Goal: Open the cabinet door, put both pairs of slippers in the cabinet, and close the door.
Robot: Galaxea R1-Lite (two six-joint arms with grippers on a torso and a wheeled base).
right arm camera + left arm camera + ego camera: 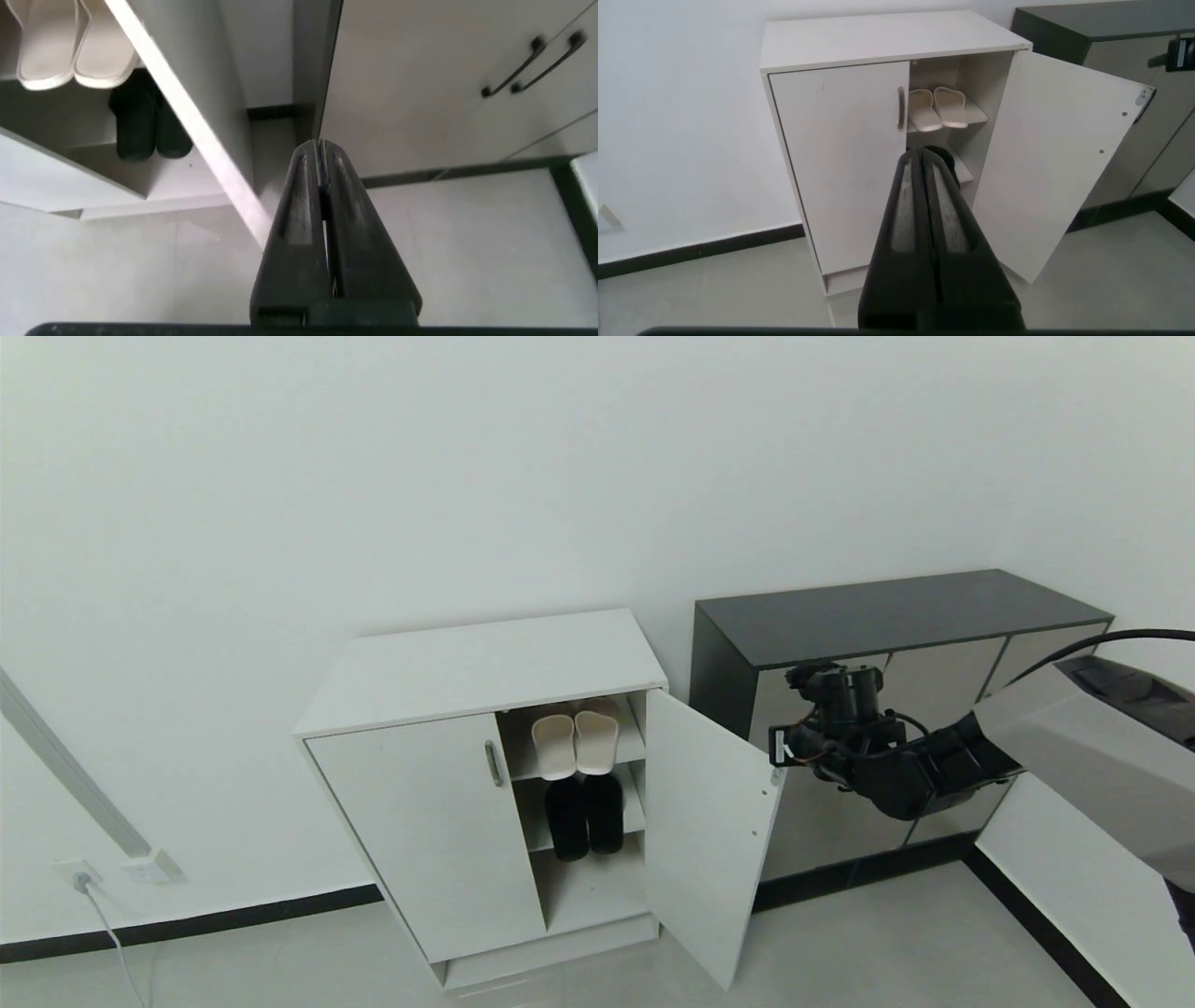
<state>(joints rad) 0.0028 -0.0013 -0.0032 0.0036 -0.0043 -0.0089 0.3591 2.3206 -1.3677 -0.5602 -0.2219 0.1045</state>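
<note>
Head view gives the whole scene: white cabinet (476, 667) against the wall, its left door (420, 831) closed with a small metal handle (494, 763), and its right door (709, 821) swung wide open toward the room. Inside, white slippers (575, 739) sit side by side on the upper shelf, and black slippers (585, 814) sit side by side on the shelf below, directly under the white pair, heels pointing out of the cabinet. The right gripper (780, 747) hangs at the outer edge of the open door, near its top, well apart from both pairs; contact with the door can't be told. A dark sideboard (887, 611) stands just right of the cabinet, and a wall socket (77, 873) with a cable sits low on the far left. The right wrist view adds detail: right gripper (322, 149) clenched with its fingers pressed together and holding nothing, the door's edge just beside it, both slipper pairs off past the door, and the sideboard's dark handles (512, 67). The left wrist view adds the left gripper (922, 154), also clenched and holding nothing, well in front of the cabinet and aimed at the opening beside the closed door, with the white slippers (946, 108) beyond its tip.
</note>
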